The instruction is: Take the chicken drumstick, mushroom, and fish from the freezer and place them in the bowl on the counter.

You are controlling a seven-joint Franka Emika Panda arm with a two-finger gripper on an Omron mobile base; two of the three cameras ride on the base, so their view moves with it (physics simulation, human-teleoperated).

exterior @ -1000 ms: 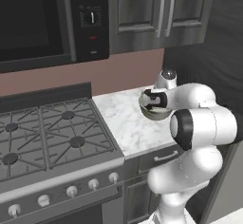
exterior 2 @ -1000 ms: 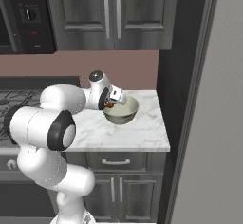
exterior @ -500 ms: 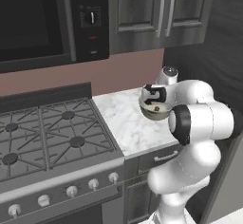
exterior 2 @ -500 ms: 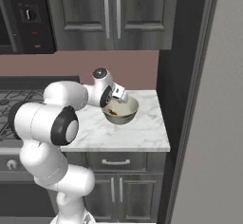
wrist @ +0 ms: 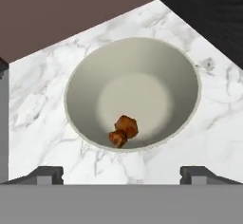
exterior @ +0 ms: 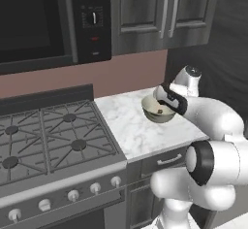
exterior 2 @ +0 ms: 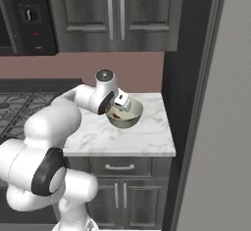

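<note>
- Hand view: the bowl (wrist: 133, 92) sat on the counter (wrist: 42, 99) below the gripper (wrist: 121, 173), its rim round and whole.
- One small brown food piece, probably the drumstick (wrist: 123, 130), lay inside the bowl near its 6 o'clock wall.
- The two fingertips (wrist: 45, 174) stood wide apart at the bottom edge, so the jaws were open and held nothing.
- Left base view: the gripper (exterior: 163, 103) hung just over the bowl (exterior: 158, 110), at the bowl's 1 o'clock side.
- The bowl stood on the counter (exterior: 131, 126), with the stove (exterior: 48, 136) at its 9 o'clock.
- Right base view: the bowl (exterior 2: 125, 115) sat near the counter's (exterior 2: 122, 139) back edge, with the gripper (exterior 2: 117, 106) at its 10 o'clock rim.
- The freezer (exterior 2: 215, 117) door stood at 3 o'clock of the counter.
</note>
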